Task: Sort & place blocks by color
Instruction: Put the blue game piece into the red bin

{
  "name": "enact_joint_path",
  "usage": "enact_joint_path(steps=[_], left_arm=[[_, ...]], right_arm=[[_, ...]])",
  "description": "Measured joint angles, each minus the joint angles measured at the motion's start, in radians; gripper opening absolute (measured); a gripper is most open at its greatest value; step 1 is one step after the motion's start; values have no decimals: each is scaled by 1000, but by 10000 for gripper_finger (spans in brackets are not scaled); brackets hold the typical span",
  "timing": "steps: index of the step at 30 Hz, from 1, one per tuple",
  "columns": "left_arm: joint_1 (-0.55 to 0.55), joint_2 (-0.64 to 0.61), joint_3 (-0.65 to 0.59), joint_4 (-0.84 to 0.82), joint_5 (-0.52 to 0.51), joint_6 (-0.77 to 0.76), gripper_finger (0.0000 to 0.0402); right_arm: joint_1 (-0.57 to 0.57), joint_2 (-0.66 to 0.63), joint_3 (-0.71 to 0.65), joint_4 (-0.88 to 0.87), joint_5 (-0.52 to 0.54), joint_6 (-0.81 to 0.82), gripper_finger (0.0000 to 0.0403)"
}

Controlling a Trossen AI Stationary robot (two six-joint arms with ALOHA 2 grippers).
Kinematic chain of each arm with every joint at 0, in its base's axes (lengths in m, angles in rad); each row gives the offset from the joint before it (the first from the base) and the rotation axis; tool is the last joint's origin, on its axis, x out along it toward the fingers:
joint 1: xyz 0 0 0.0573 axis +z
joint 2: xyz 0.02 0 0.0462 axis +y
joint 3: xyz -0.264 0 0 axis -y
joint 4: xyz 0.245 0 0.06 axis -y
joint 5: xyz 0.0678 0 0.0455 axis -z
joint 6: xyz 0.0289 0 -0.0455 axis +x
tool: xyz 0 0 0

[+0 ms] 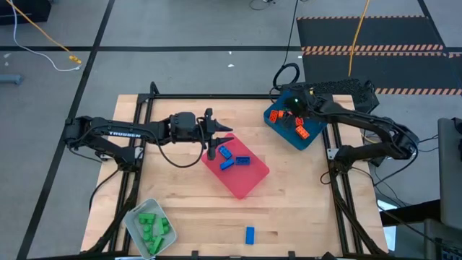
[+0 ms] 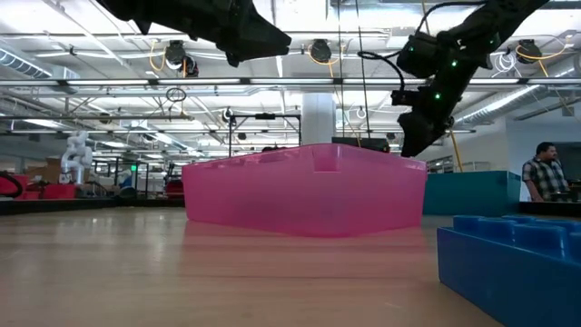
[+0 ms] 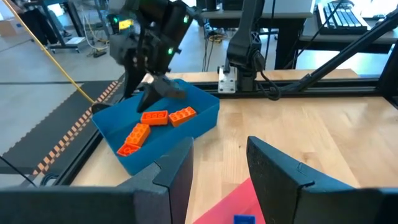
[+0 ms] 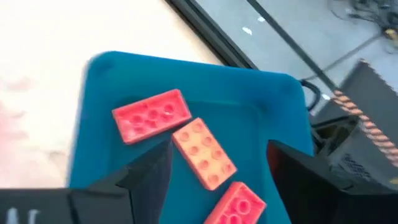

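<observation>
Right gripper [image 1: 294, 110], jaws apart and apparently empty, hangs over orange blocks [image 4: 198, 151] in the blue tray [image 1: 312, 139] (left gripper [image 1: 216, 135] gapes above the pink tray [image 1: 242, 182]); next, the stray blue block [image 1: 250, 234].

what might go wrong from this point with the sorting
One blue block lies alone near the table's front edge, apart from the pink tray; it may get missed or nudged off. The right gripper hangs open just above the orange blocks in the blue tray and might knock them.
</observation>
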Motion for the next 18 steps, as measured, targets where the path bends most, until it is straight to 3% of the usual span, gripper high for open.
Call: enact_joint_path(steps=[7,12,18], left_arm=[[0,0,0,-27,-3,3,152],[0,0,0,-31,-3,3,152],[0,0,0,-29,-3,2,152]], right_arm=[[111,-119,0,-33,-140,1,251],[282,-231,0,-54,-155,32,241],[526,-287,0,-22,-294,152,240]])
